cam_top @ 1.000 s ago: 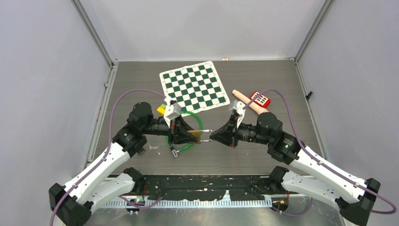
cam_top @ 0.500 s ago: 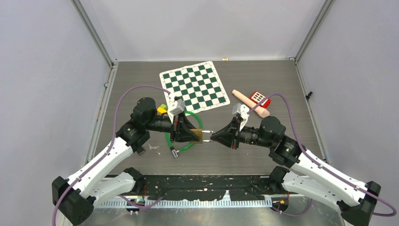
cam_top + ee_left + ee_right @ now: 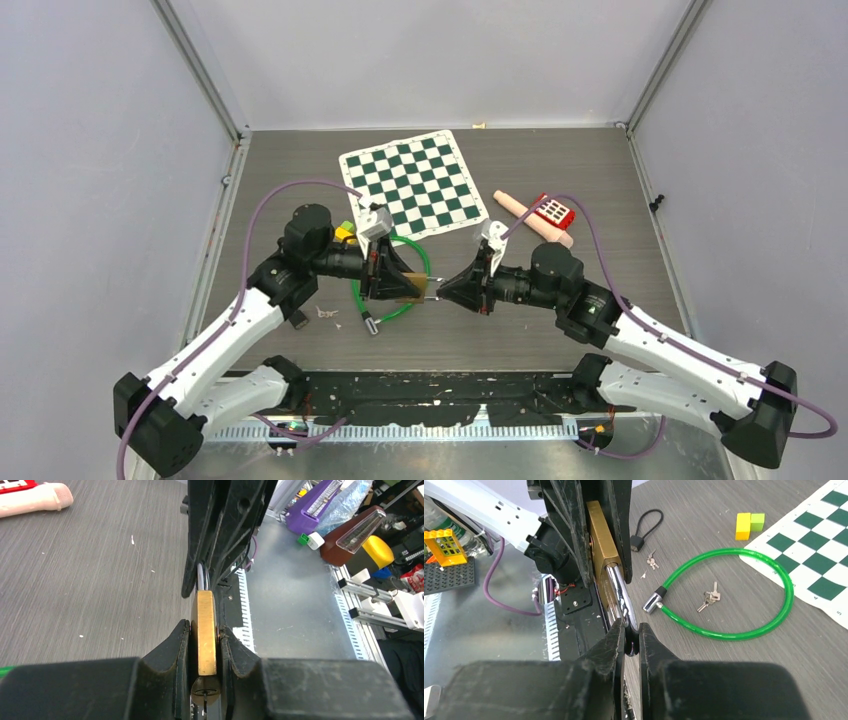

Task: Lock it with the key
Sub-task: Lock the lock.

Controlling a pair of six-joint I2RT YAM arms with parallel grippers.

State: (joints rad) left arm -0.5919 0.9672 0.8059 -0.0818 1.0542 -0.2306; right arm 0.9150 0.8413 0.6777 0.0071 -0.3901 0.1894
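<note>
A brass padlock [image 3: 416, 288] hangs above the table, edge-on between the pads of my left gripper [image 3: 404, 288], which is shut on its body [image 3: 205, 647]. Its keyhole end [image 3: 206, 690] faces the left wrist camera. The silver shackle [image 3: 619, 592] points at my right gripper [image 3: 446, 290]. In the right wrist view that gripper [image 3: 631, 626] is shut at the shackle's tip, with a small dark bit between its pads; I cannot tell whether that bit is a key. Small keys [image 3: 709, 599] lie on the table inside a green cable loop.
The green cable lock [image 3: 420, 262] lies under the left gripper, beside a checkered mat [image 3: 412, 185]. Yellow and green blocks [image 3: 746, 524] and a small black lock [image 3: 644, 527] with keys sit nearby. A pink cylinder [image 3: 530, 220] and red item [image 3: 553, 210] lie at the right.
The right arm has shifted slightly, still shut on the padlock's shackle end. The left arm shifted slightly and still holds the padlock.
</note>
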